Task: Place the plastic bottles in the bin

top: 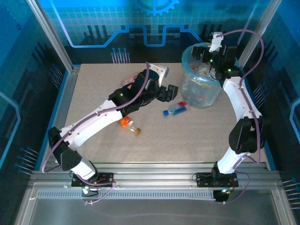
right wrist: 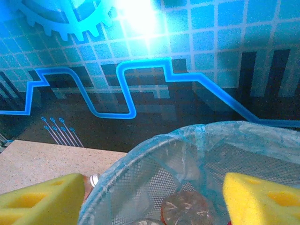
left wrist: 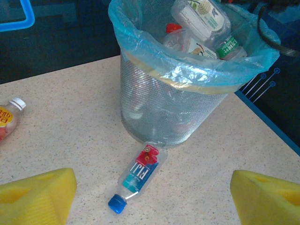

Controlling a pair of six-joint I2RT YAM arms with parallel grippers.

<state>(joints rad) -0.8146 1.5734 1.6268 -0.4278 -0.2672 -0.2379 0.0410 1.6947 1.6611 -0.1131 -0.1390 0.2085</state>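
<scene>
Your left gripper (left wrist: 152, 201) hovers high over the table in front of the bin (left wrist: 159, 108), pads spread wide and holding nothing. The blue-capped bottle (left wrist: 140, 174) lies on its side between them, its base touching the foot of the bin and its cap pointing away. I judge this as the approach to the next pick.

Lower, straddle the bottle across its body, then close. It is round and may roll against the bin wall.

Your right gripper (right wrist: 154, 197) hangs above the bin's rim, jaws apart and empty. Several bottles (left wrist: 201, 18) already lie inside the bin.

At least 2 more wait farther from the bin: an orange bottle (top: 125, 123) and a white-capped bottle (left wrist: 8, 119).
</scene>
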